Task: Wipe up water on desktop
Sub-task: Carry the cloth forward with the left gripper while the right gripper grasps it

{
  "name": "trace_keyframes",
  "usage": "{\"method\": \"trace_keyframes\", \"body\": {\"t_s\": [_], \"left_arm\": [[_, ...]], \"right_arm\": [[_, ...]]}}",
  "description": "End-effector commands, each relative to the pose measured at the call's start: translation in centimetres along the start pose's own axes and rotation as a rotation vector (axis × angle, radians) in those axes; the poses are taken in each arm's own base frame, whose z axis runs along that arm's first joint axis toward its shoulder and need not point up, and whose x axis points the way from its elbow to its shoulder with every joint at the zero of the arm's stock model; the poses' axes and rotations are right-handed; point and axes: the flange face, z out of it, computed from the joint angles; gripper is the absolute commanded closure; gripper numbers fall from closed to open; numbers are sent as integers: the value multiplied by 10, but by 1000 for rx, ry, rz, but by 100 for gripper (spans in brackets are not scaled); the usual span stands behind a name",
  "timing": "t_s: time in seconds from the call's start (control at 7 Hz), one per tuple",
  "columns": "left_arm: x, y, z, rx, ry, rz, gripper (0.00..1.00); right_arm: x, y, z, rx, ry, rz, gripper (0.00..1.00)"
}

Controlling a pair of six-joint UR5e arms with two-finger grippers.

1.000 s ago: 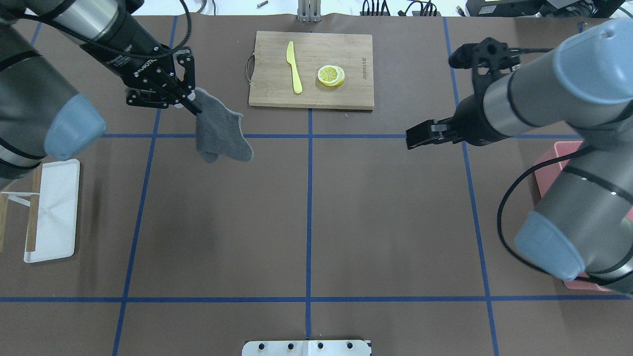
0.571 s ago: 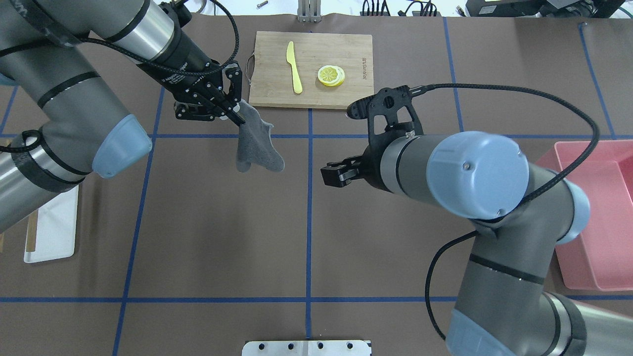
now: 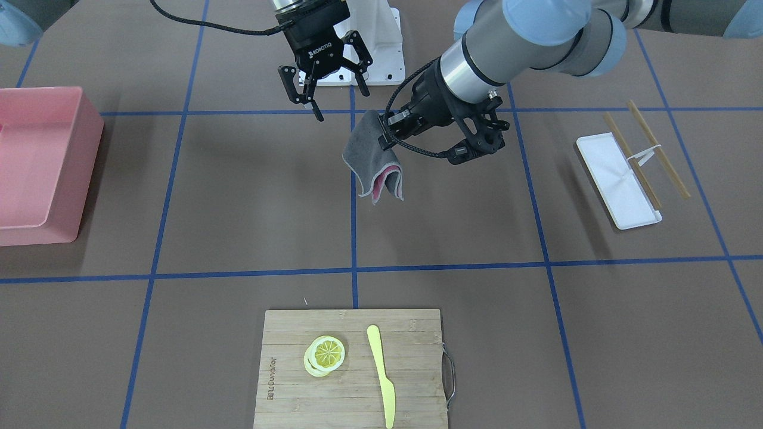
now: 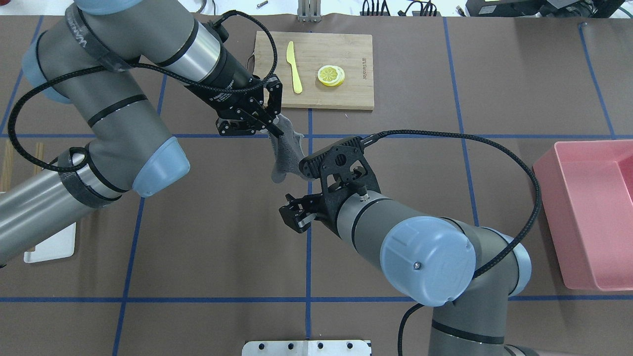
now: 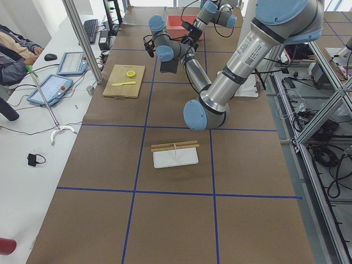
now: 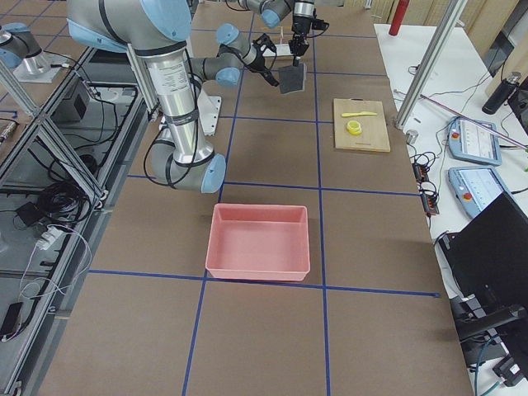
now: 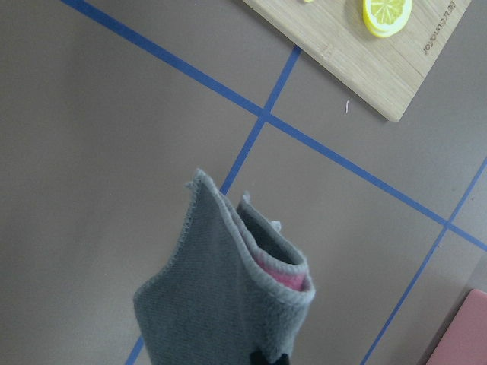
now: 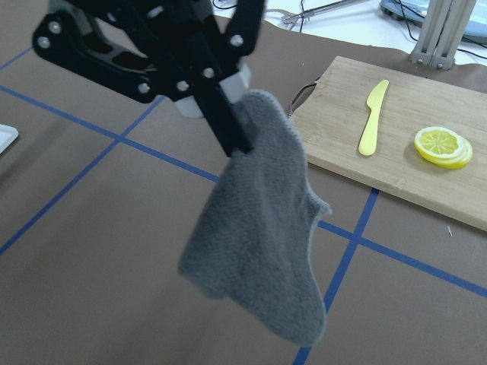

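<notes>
Now the left arm stretches inward, wrist angled down; its left gripper (image 3: 384, 140) pinches the grey cloth (image 3: 370, 156) by a top corner, folds hanging below the fingers over the desktop (image 3: 250, 196); the right gripper (image 3: 340, 103) hovers just beside, fingers spread; the cutting board (image 3: 411, 335) lies well apart.

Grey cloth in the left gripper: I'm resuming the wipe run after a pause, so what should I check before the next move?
1. Grip: left gripper shut on the grey cloth: ok, pinched at its upper edge.
2. Cloth hangs free above the desktop: ok.
3. The right gripper is open and apart from the cloth: ok.
4. Water to wipe located on the desktop: cannot tell, no wet patch shows.
5. The cutting board is clear of the cloth: ok, it lies beyond a tape line.
</notes>
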Motion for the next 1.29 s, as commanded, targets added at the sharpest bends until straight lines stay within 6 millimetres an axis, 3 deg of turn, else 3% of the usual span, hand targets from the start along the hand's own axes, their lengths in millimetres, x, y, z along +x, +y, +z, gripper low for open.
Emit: {"method": "trace_keyframes", "body": {"t_s": [0.0,0.43,0.71,0.86,1.0,1.14], "left_arm": [[6,16,2,-19,28,-44,100],[2,43,-14,-45,57,-54,100],[-15,41,-18,-45,51,-60,100],[-15,41,-19,-44,50,-63,100],[-16,43,-20,-45,52,-63,100],[-18,42,-20,-45,51,-80,100]], "right_arm": [[-26,-4,9,36,8,-12,0],[-24,-4,13,66,5,-1,0],[-21,-2,14,78,2,5,0],[-22,-4,13,82,-2,16,8],[-21,-3,13,83,-4,36,35],[-22,-2,12,91,-21,76,79]]}}
